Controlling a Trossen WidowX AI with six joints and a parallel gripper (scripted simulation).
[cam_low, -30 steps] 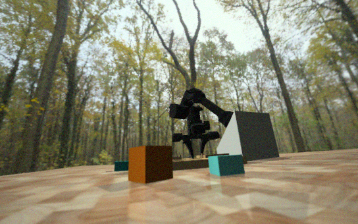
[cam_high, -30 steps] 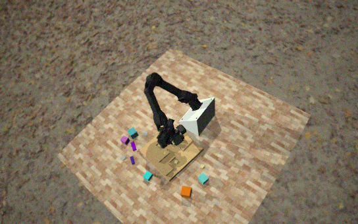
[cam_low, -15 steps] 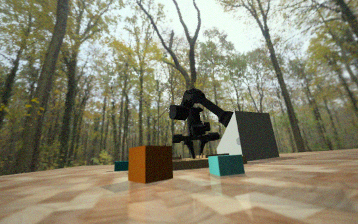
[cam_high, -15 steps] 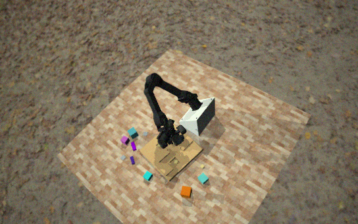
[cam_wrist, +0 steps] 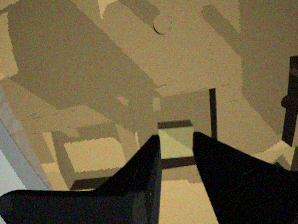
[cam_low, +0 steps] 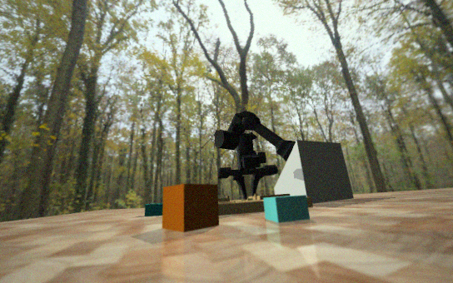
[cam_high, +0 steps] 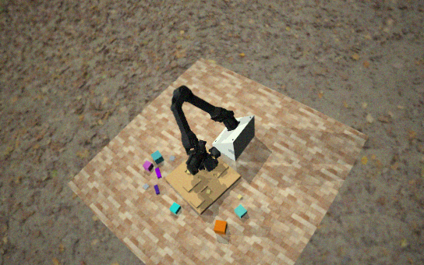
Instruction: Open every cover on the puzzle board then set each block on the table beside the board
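Puzzle board (cam_high: 224, 182), three teal blocks, one orange block (cam_high: 220, 226), jaws gripping pale block (cam_wrist: 176, 141)

text: none readable in any view
board (cam_high: 218, 183): plain wood, no markings
blocks: plain colours, no labels
grey box (cam_high: 238, 138): no readable sign
worktop (cam_high: 296, 156): brick pattern only

one black arm (cam_high: 183, 121), folded at the elbow, wrist pointing straight down. claw (cam_wrist: 176, 156) lowered, its two dark fingers closed narrowly on a small pale block (cam_wrist: 174, 139).
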